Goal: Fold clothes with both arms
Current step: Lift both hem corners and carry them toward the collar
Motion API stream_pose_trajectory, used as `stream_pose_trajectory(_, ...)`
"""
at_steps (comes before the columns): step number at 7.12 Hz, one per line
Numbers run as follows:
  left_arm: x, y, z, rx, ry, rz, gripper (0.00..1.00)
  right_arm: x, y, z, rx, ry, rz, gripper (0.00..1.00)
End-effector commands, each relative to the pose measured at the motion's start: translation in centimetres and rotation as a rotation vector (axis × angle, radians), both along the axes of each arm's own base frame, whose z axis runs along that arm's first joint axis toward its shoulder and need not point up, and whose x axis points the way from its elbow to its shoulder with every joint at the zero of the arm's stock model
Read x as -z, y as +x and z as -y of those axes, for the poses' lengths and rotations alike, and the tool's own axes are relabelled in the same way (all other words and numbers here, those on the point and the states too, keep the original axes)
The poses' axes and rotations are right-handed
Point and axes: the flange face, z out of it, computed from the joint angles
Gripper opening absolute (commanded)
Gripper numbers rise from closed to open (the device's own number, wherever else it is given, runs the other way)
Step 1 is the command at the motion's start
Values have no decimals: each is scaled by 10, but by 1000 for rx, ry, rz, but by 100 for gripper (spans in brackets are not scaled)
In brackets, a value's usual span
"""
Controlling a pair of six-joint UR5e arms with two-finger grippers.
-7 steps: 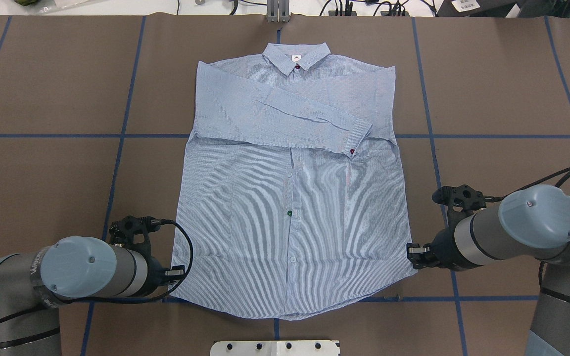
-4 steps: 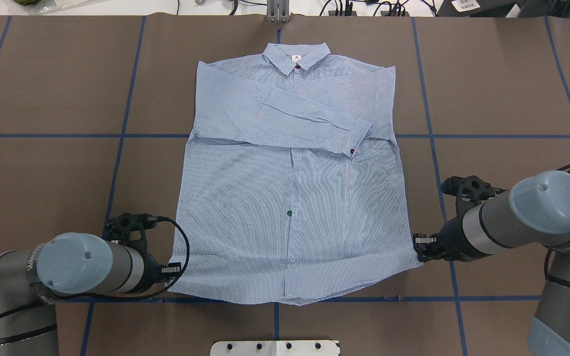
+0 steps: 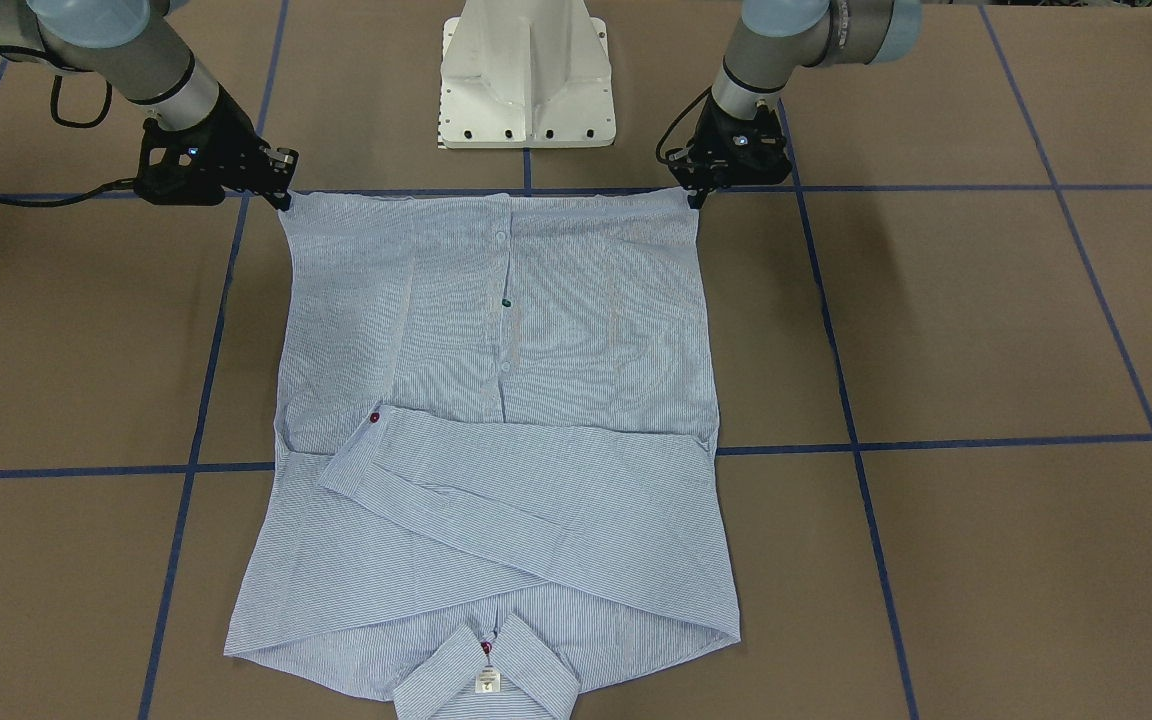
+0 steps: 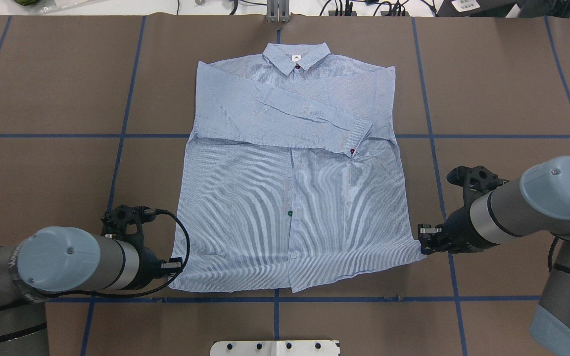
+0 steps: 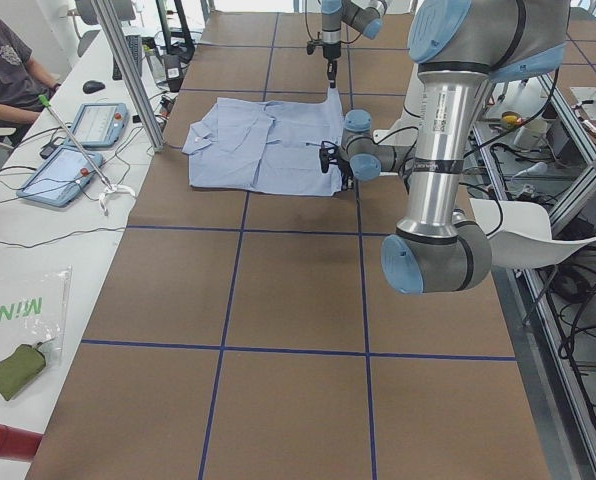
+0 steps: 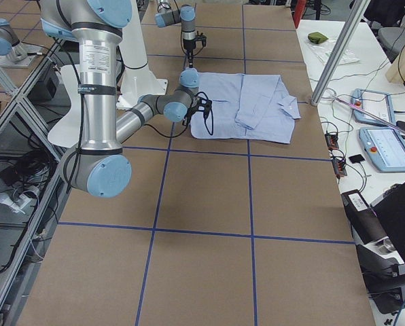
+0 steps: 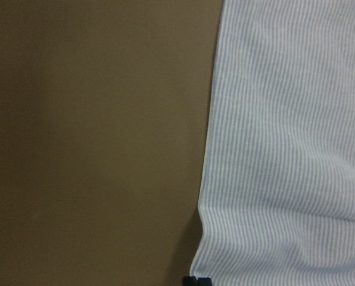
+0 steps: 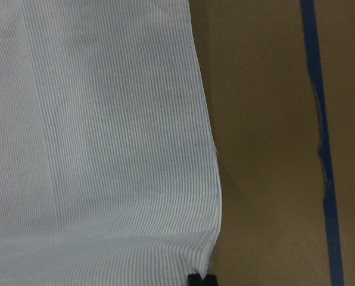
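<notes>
Striped blue-and-white cloth, gripped at both lower corners.

You see the shirt [image 4: 290, 198] lying front side up in the middle of the brown table [image 4: 42, 173]. Its collar [image 4: 296, 57] is on the side far from the robot, and one sleeve [image 4: 309, 121] is laid across the chest over the other. The left gripper [image 4: 176, 267] is closed on the hem corner at its own side, and the right gripper [image 4: 422, 241] pinches the opposite hem corner. Between them the hem [image 3: 496, 197] runs almost straight in the front-facing view, just beside a blue tape line [image 3: 936, 187]. A green button [image 4: 290, 213] shows on the placket.
</notes>
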Motion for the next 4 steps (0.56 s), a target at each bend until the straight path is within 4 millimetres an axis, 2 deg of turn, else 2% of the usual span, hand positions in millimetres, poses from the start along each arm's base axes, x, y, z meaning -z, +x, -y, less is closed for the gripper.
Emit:
stream_pose_trajectory(1, 39, -37, -10, 1, 29, -85, 0, 14, 12, 1, 6, 8, 39, 0)
stream_pose_trajectory(3, 43, -51, -16, -15, 22, -96, 0, 40, 34, -5, 36, 1, 107, 0)
stream_pose_trajectory(4, 41, -59, -23, -56, -3, -102, 0, 41, 49, -8, 39, -13, 115, 0)
